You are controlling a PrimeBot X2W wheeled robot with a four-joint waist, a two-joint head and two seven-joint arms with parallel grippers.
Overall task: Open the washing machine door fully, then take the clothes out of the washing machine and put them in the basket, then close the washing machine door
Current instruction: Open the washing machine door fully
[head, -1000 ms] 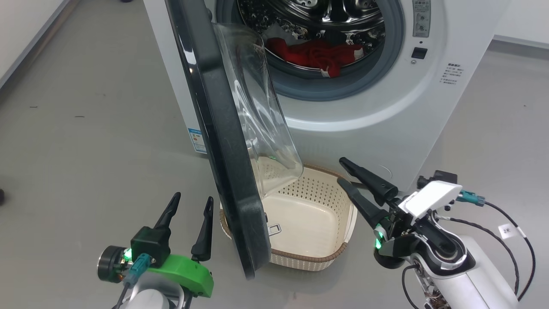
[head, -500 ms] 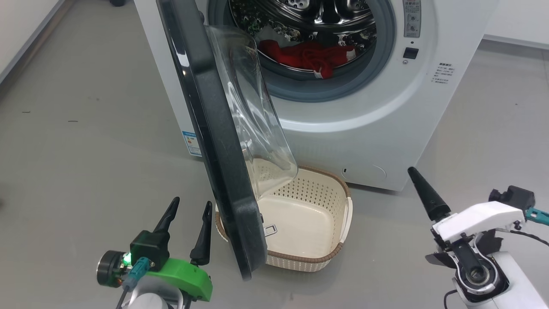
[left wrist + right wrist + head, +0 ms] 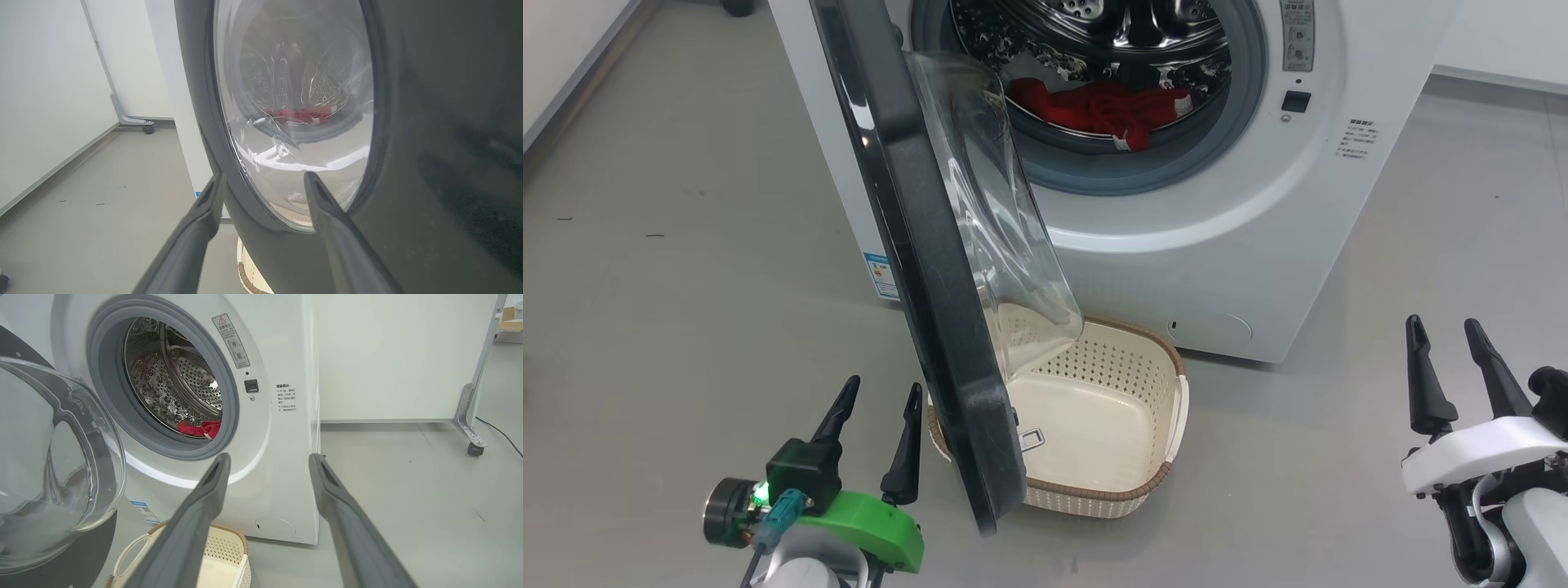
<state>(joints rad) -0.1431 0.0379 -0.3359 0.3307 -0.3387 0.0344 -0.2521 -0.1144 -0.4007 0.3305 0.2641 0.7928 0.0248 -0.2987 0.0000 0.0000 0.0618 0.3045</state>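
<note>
White washer (image 3: 1217, 245), black door (image 3: 915, 245) swung out, seemingly not yet fully; red clothes (image 3: 1103, 106) lie in its drum, none removed; empty basket (image 3: 1094, 500) on the floor just before the washer, partly under the door; left gripper (image 3: 882, 390) open beside the door; right gripper (image 3: 1443, 327) open, off the washer's right corner.

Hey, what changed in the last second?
The right pincer pulled back from beside the basket to the robot's right, now pointing up, open and empty. The left pincer, half-open door, red clothes in the drum and empty basket stayed put.
</note>
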